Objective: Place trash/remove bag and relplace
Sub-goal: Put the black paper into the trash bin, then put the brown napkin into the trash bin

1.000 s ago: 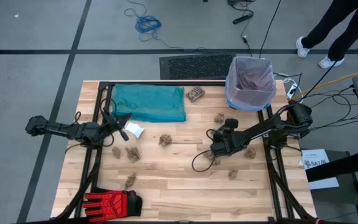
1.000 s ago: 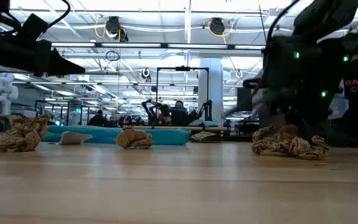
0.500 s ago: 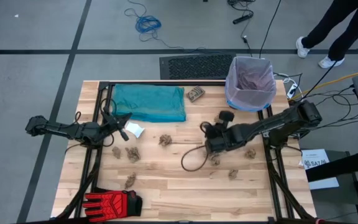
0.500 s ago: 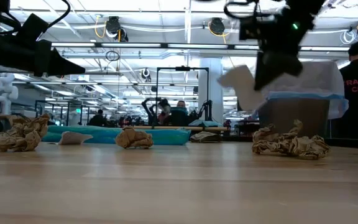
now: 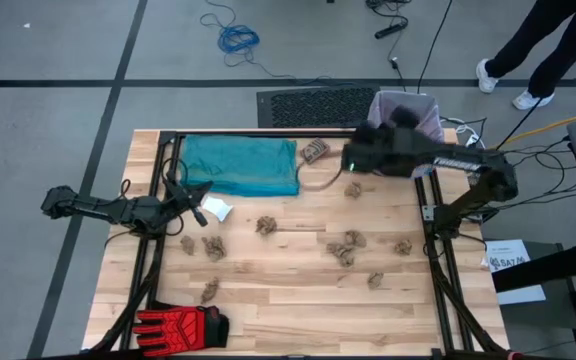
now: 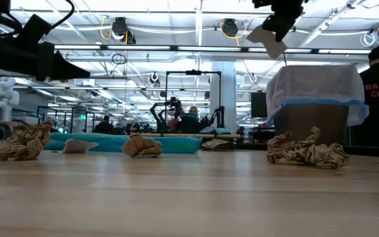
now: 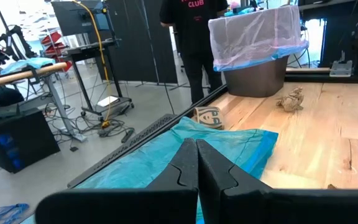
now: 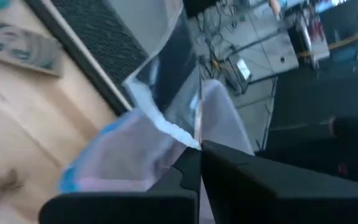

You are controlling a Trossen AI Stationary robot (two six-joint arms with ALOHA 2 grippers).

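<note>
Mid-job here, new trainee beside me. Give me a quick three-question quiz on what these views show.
1. True or false: the pink liner is on the bin.
2. The right pincer, shut on a pale scrap, is: A) over the glove, B) up by the bin's rim, C) on the teal bag.
3. Which pincer hangs shut and empty by the teal bag?

Key: 1 true. 2 B. 3 the left pincer.

bag (image 6: 316, 85) pale lilac (blue rim) | wads (image 5: 351, 245) tan | glove (image 5: 180, 326) red-black, probably
</note>
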